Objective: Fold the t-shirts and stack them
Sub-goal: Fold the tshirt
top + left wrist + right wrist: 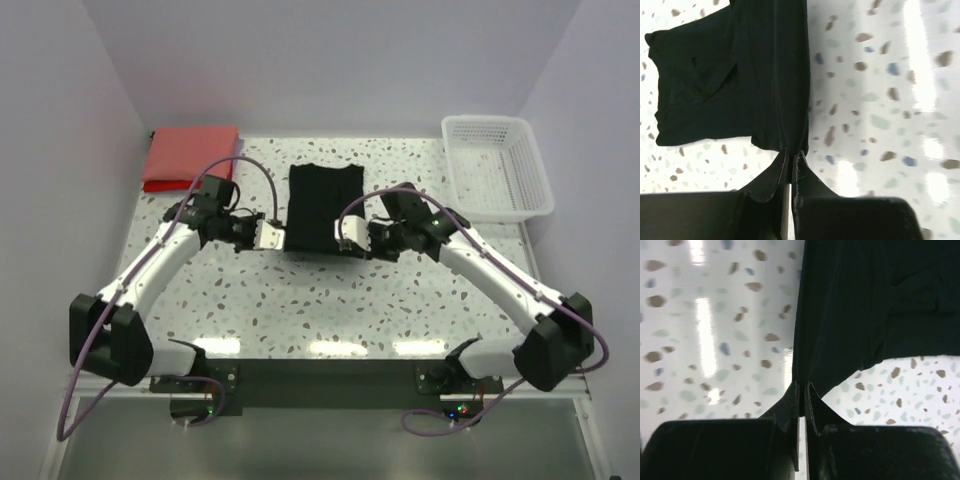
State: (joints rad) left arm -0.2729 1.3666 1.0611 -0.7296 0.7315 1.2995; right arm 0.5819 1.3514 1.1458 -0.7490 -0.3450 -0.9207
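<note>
A black t-shirt (322, 205) lies folded lengthwise in the middle of the table. My left gripper (283, 238) is shut on its near left corner, and the cloth runs up from the closed fingertips (801, 159) in the left wrist view as the black t-shirt (725, 80). My right gripper (338, 240) is shut on the near right corner; the black t-shirt (875, 305) hangs between its pinched fingertips (811, 390). Folded coral-red t-shirts (192, 156) lie stacked at the far left corner.
A white lattice basket (497, 165) stands at the far right of the speckled table (330, 300). White walls close in the back and both sides.
</note>
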